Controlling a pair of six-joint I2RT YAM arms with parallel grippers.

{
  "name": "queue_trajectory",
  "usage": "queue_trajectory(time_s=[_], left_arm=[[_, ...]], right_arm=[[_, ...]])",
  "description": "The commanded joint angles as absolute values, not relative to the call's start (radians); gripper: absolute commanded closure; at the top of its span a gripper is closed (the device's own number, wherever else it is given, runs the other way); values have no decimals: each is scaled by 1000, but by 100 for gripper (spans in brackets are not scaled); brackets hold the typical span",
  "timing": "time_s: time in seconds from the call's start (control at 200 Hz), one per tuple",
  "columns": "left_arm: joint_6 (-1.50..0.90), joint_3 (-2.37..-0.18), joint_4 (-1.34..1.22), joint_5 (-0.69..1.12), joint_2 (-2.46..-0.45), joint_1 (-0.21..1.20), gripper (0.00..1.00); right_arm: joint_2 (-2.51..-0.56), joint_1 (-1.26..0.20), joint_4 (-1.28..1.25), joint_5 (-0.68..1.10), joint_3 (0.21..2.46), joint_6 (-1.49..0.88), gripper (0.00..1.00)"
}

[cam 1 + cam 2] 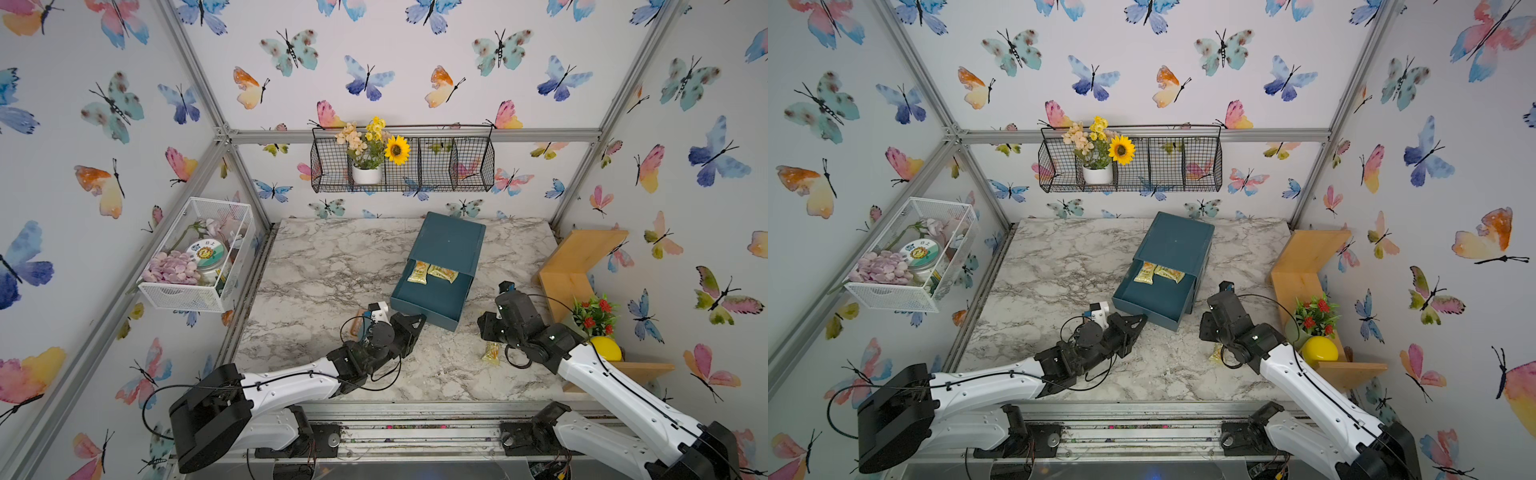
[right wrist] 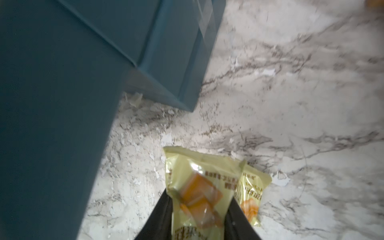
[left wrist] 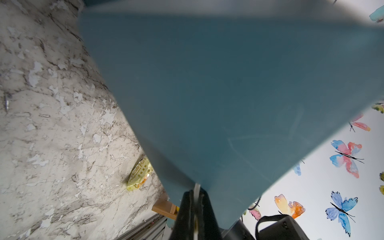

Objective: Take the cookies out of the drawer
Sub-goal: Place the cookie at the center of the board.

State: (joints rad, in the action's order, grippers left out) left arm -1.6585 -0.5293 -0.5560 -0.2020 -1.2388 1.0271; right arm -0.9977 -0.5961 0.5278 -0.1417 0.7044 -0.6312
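Right end effector (image 2: 199, 202) has its black fingers (image 2: 162, 212) closed on a pale yellow cookie pkt (image 2: 197, 178) w/ orange print, over the marble table (image 2: 291, 104). A 2nd yellow pkt (image 2: 252, 187) lies on the table, partly under the held one. Teal drawer unit (image 2: 52, 104) stands close beside both, bottom corner on the table.

Jar lid (image 1: 206, 252) in white basket (image 1: 183, 297), left of frame: "日上" over a sunflower-face logo. Right wrist view, bottom centre: top cookie packet (image 2: 197, 187) has brown Chinese print, blurred and unreadable; lower cookie packet (image 2: 252, 188) shows Latin letters "DIYCA", cut off. Drawer packets (image 1: 432, 272): print too small.
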Motion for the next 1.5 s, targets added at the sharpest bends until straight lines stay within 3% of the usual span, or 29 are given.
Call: queue_trajectory(time_s=[0.0, 0.471, 0.736, 0.861, 1.041, 1.196, 1.352, 1.497], left_arm=[[-1655, -530, -509, -228, -1248, 1009, 100], [-1656, -557, -492, -193, -1252, 1005, 100], [-1690, -542, -527, -175, -1268, 1003, 100], [-1694, -540, -529, -166, -1270, 1003, 100], [-1685, -548, -525, -156, -1276, 1003, 100], [-1655, -565, -490, -163, -1266, 1003, 100], [-1655, -567, -483, -168, -1257, 1003, 100], [-1660, -568, -492, -173, -1263, 1006, 100]], right_arm=[[-1012, -588, 433, -58, 670, -660, 67], [-1202, -563, 179, 0, 486, -616, 66], [-1181, -560, 198, -44, 472, -608, 43], [-1126, -558, 260, -69, 496, -605, 40], [-985, -558, 430, -196, 670, -543, 39], [-1040, -558, 506, -226, 943, -394, 41], [-1210, -560, 568, -69, 1243, -304, 46], [-1383, -569, 633, 89, 1446, -389, 50]])
